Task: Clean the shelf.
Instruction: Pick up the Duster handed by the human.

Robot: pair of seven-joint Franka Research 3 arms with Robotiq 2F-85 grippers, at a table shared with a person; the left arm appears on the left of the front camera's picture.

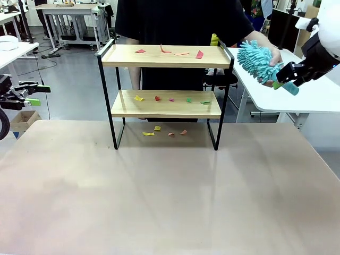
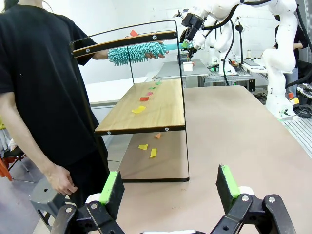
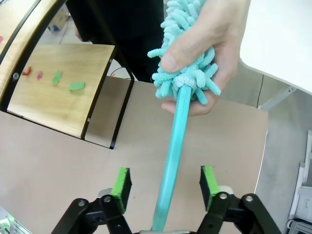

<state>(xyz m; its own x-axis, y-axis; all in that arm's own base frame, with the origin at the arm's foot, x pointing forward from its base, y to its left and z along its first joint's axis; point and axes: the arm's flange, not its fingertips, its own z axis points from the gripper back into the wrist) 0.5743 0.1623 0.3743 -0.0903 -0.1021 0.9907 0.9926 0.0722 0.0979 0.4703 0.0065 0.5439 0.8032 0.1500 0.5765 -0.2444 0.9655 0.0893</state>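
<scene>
We see the right gripper [image 3: 165, 175] with its pads apart either side of the teal duster [image 3: 176, 122] handle, not touching it. A person's hand [image 3: 207, 53] grips the duster's fluffy head off the shelf's [image 1: 164, 56] right end. Our left gripper [image 2: 170, 187] hangs spread wide near the table's [image 1: 170, 202] far left corner. The shelf stands mid far edge, its long axis along that edge.

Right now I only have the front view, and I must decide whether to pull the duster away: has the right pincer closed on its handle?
Observer: No. In the right wrist view the right pincer straddles the teal handle, a gap on each side.
Operator: Does the person grip it?
Observer: Yes, the person's hand wraps the base of the duster head, thumb pressed in.
Operator: And the left pincer?
Observer: In the left wrist view the left pincer stands wide open, holding nothing, apart from the shelf.
</scene>
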